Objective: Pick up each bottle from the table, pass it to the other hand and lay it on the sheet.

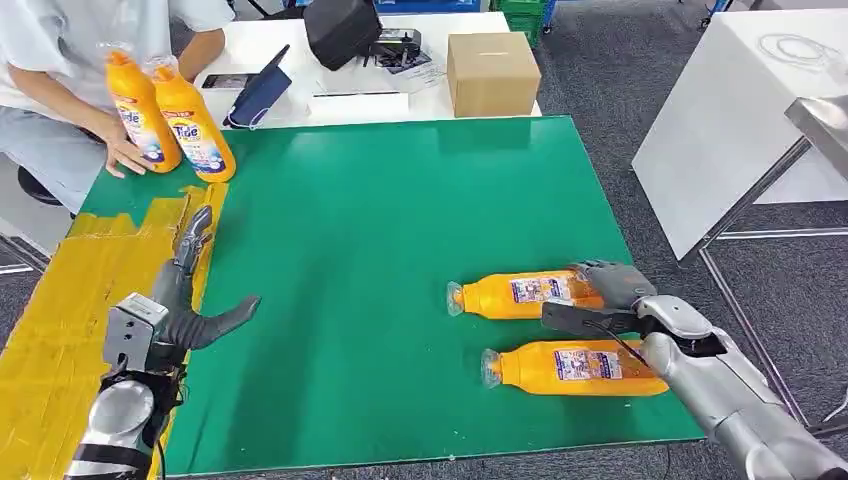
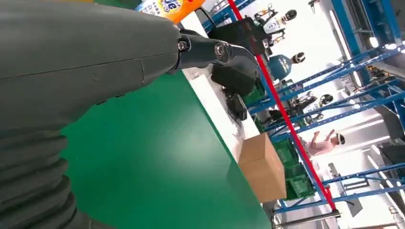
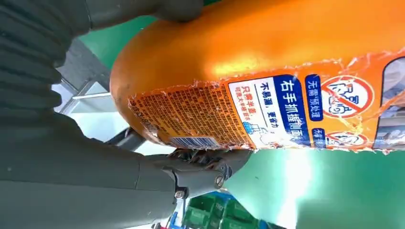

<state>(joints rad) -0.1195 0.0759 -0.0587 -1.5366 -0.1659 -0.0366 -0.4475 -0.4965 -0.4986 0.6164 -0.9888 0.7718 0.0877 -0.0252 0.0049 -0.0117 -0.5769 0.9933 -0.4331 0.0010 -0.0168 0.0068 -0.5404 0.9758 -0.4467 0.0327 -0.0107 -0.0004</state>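
Table: covered by a green sheet point(image 1: 380, 250), with a yellow taped strip point(image 1: 70, 290) along its left side
Lying bottles: two orange bottles are laid on their sides at the right, the farther bottle point(image 1: 520, 294) and the nearer bottle point(image 1: 570, 368), caps pointed left
Standing bottles: two upright orange bottles point(image 1: 190, 125) are seen at the far left corner
White table behind: a cardboard box point(image 1: 492, 72) and a black bag point(image 1: 340, 28) are carried

cardboard box point(image 1: 492, 72) on white table point(image 1: 300, 45) w/ black bag point(image 1: 342, 28) & dark tablet point(image 1: 259, 92) nearby, person's hand point(image 1: 125, 155) at left, blue racks point(image 2: 344, 90) behind.
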